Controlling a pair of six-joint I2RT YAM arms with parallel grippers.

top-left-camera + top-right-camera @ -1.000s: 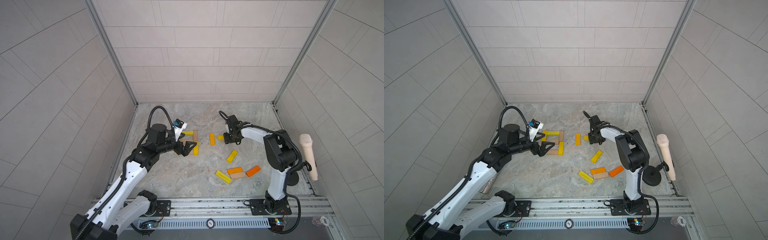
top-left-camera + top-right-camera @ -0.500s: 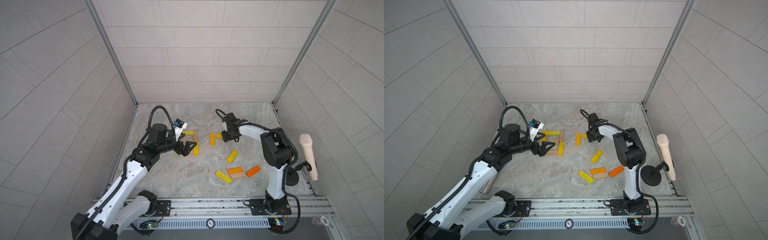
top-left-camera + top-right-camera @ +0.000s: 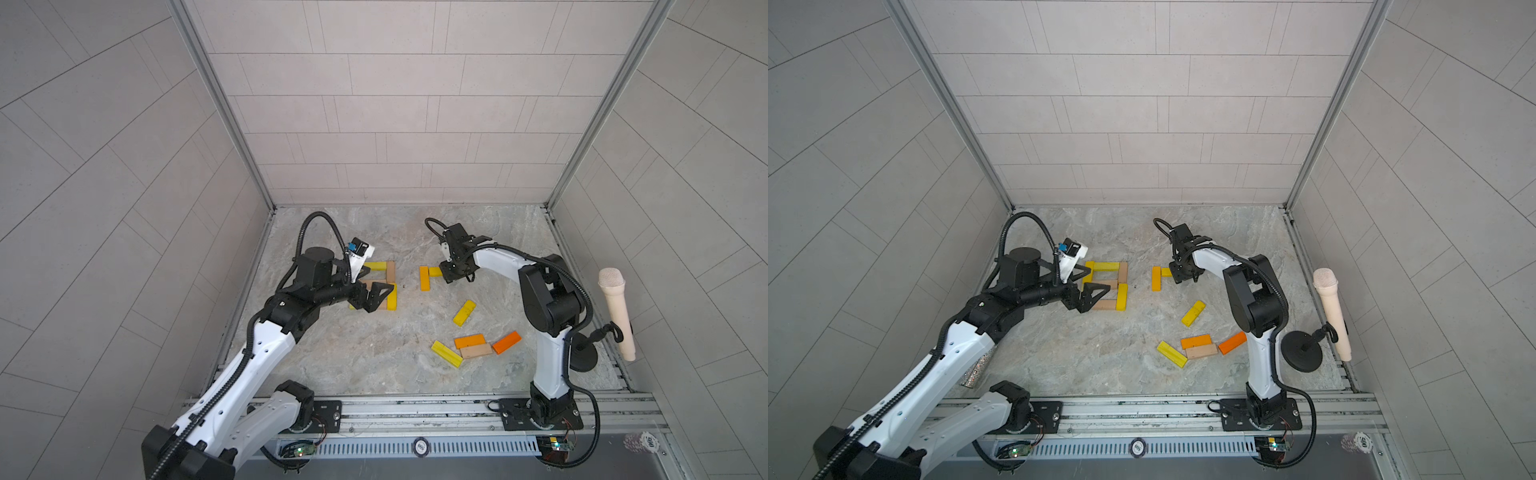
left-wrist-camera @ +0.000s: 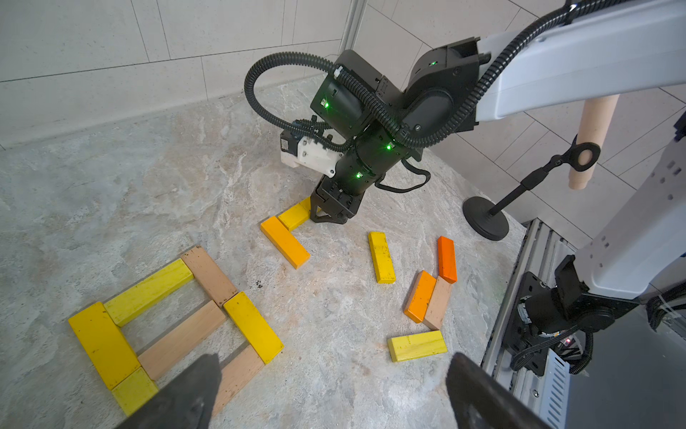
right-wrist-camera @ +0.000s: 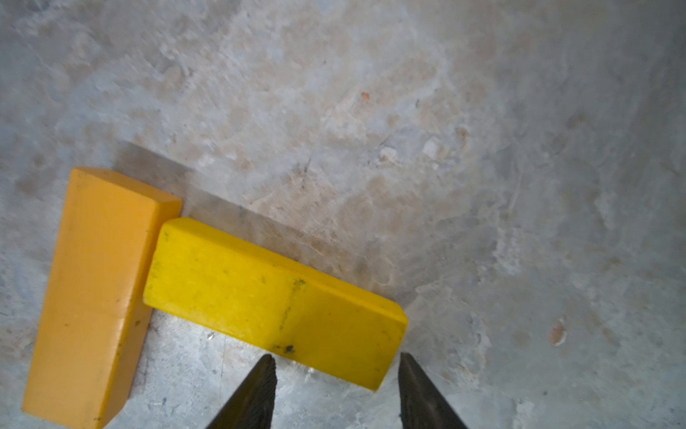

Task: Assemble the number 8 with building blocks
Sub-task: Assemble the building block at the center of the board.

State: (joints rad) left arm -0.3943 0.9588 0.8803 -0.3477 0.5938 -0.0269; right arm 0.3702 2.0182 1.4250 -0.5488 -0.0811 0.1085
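The number 8 (image 4: 182, 334) lies flat at the left of the floor as two square loops of yellow and tan building blocks, seen also in both top views (image 3: 390, 271) (image 3: 1111, 284). My left gripper (image 4: 334, 366) hovers over its lower loop (image 3: 1090, 284), open wide and empty. Further right, a yellow block (image 5: 271, 297) butts end-on against an orange block (image 5: 92, 297), forming an L (image 3: 424, 278). My right gripper (image 5: 336, 362) points down at the yellow block's free end (image 3: 457, 277), fingertips apart and clamping nothing.
Several loose blocks lie near the right arm's base: a yellow one (image 3: 464, 312), two orange (image 3: 469, 340) (image 3: 506, 342), a tan one (image 3: 476, 351), another yellow (image 3: 446, 353). A beige microphone (image 3: 617, 316) on a black stand stands at the right wall. A glittery microphone (image 3: 978, 368) lies under my left arm.
The yellow block has slid left until it touches the orange block, and my right gripper followed it slightly left. The left arm has not moved.
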